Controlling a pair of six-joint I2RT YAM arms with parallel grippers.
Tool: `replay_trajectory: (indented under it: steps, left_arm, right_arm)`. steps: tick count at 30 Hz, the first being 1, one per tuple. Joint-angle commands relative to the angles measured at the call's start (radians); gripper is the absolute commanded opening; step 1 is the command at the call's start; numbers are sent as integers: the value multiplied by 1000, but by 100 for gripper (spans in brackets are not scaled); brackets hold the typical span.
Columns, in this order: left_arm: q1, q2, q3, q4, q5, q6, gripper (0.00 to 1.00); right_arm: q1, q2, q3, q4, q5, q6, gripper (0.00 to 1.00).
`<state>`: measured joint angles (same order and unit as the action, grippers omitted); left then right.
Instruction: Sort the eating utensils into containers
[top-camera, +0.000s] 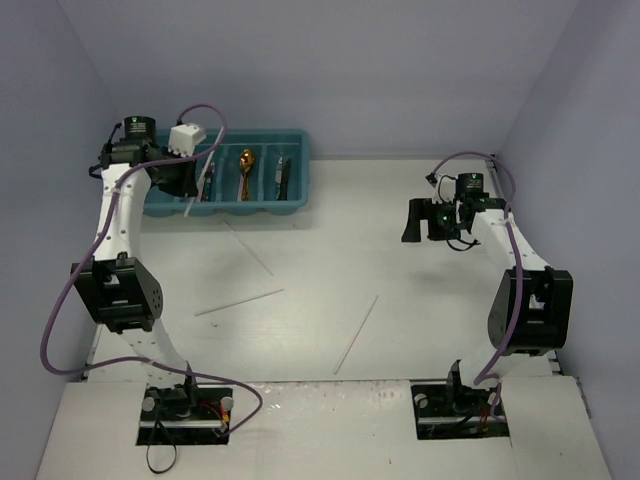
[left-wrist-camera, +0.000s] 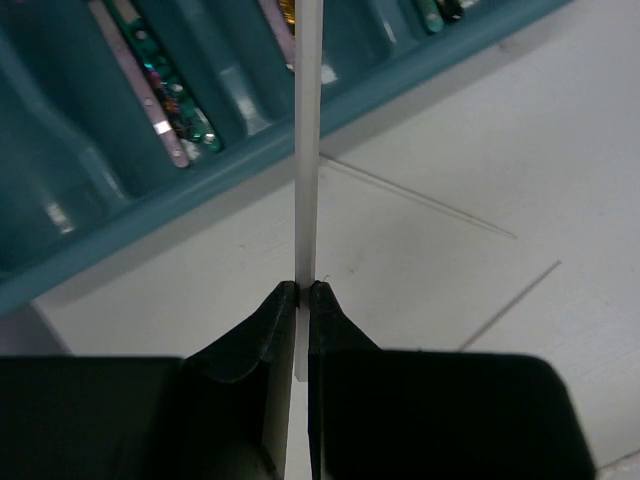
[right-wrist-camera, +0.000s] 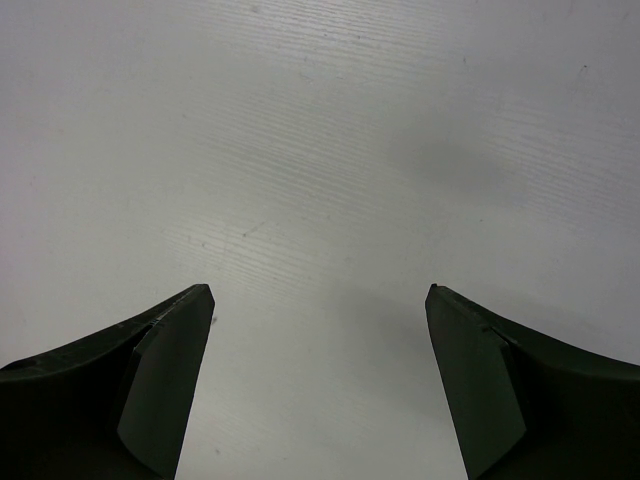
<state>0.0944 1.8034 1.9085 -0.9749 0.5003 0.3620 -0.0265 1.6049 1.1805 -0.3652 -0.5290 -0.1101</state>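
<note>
My left gripper (left-wrist-camera: 303, 288) is shut on a thin white chopstick (left-wrist-camera: 307, 150), which runs forward over the near wall of the teal tray (left-wrist-camera: 120, 240). From above, this gripper (top-camera: 190, 186) hangs at the tray's (top-camera: 255, 212) left end. The compartments hold a gold spoon (top-camera: 246, 165), a dark-handled piece (top-camera: 282, 175) and a glittery teal-handled knife (left-wrist-camera: 165, 95). Three more chopsticks lie on the table: one (top-camera: 240, 302) left of centre, one (top-camera: 357, 333) at centre, one (top-camera: 248, 248) nearer the tray. My right gripper (right-wrist-camera: 318, 295) is open over bare table, also in the top view (top-camera: 415, 220).
Grey walls close in the white table on the left, back and right. The two arm bases (top-camera: 185, 405) (top-camera: 460, 405) sit at the near edge. The left arm's purple cable (top-camera: 60, 310) loops out to the left.
</note>
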Motion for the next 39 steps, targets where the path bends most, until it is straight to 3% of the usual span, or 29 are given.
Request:
replay_trajectory:
  steps: [1,8,14,17,23,39]
  left_arm:
    - [90,75,161,-2,28,38,0]
    - [199,323,453,1,14,28,0]
    - [208,469,644,23,-52,-48,0]
    - [212,484,625,115,-68,-122,0]
    - [218,453,442,349,-87,-206,0]
    - [217,568,393,297,-136,-92,0]
  right_arm:
    - [-6,15,32,3,-29,0,85]
    - [-7,12,14,5,-26,-11,84]
    - [-7,13,13,4,-22,-14,85]
    - [-7,16,13,4,-23,-11,85]
    - [-7,17,5,5,-18,-15,84]
    - [-7,10,-2,3,-11,-29,84]
